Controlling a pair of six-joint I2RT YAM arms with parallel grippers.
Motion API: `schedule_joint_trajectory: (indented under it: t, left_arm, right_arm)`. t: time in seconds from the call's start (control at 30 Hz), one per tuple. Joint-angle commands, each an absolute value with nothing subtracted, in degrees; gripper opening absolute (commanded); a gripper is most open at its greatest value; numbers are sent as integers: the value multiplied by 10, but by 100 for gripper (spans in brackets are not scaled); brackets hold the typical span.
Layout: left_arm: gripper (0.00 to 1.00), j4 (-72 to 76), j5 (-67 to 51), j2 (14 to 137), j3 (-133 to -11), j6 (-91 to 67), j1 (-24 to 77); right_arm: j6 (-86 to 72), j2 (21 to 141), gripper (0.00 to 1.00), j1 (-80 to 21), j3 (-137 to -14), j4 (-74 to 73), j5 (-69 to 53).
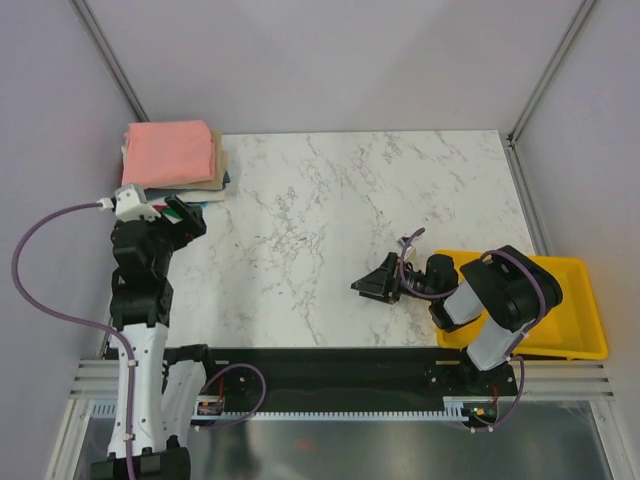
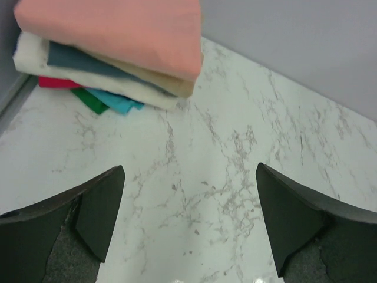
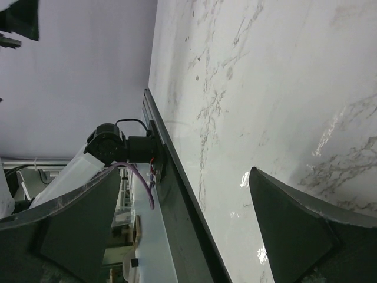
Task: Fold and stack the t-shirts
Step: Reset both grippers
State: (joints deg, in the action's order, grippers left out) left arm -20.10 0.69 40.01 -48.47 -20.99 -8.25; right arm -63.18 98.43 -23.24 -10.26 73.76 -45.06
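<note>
With the t-shirts [image 1: 170,150] seemingly all stacked, I am holding the left gripper [image 2: 189,177] and right gripper [image 3: 185,174] wide, empty and clear of them.

Gripper [image 3: 185,177] spread wide over marble table [image 3: 283,88]; dark rail [image 3: 179,200] runs between fingers, black motor [image 3: 109,144] and purple cable [image 3: 143,184] just past one fingertip.

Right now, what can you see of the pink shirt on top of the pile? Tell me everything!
The pink t-shirt is plain, salmon-coloured soft cloth, with no picture showing on it. It is folded into a neat, thick rectangle with a rounded folded edge. It lies flat as the top layer of the pile in the far left corner of the table. It rests on a tan shirt underneath and covers most of the pile. Nothing else touches it.
</note>
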Motion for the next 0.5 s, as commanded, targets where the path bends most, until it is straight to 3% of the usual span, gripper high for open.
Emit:
schedule_joint_trajectory:
  t: [0.0,0.13,0.47]
  left_arm:
    - [100,-155,-56,366,-404,-222,-83]
    - [100,-60,-89,326,-267,-183,-83]
    - [99,145,40,332,-115,-144,-83]
  right_arm:
    - [-591,955,98,-239,-98,956,-432]
    - [-542,921,98,-257,-120,837,-418]
    - [-453,860,98,-305,-161,619,-352]
